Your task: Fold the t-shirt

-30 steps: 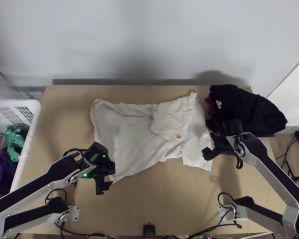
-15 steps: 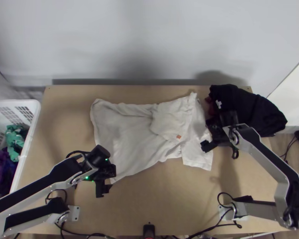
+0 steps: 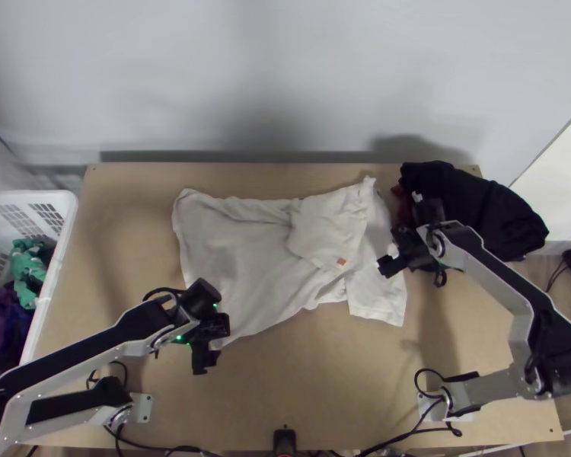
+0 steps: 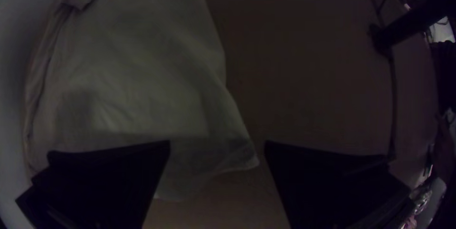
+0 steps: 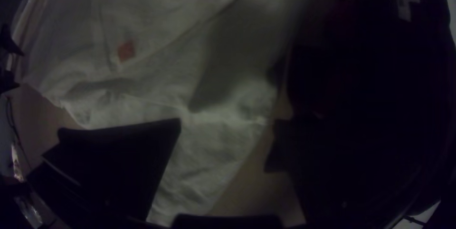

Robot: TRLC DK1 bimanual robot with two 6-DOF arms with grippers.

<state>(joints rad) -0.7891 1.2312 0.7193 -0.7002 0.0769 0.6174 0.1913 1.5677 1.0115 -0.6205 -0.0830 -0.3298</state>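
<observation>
I have two tools over the worktop (image 3: 301, 388), both with their fingers wide apart. My left tool (image 3: 202, 358) sits by the near left corner of the one white t-shirt (image 3: 244, 255); in its wrist view that corner lies unpinched in the gap between the fingers. My right tool (image 3: 393, 260) is at the shirt's right side, near the dark clothes pile (image 3: 480, 217); its wrist view gives me white cloth across the open gap. I can't tell if either tool touches fabric.

The shirt lies mid-worktop, mostly spread, with a part folded over toward the right and one orange patch (image 3: 341, 261) on it. I count one white basket (image 3: 68, 217) at the left, holding green cloth (image 3: 28, 268) and purple cloth (image 3: 0, 318). How many garments make up the pile, I can't tell.
</observation>
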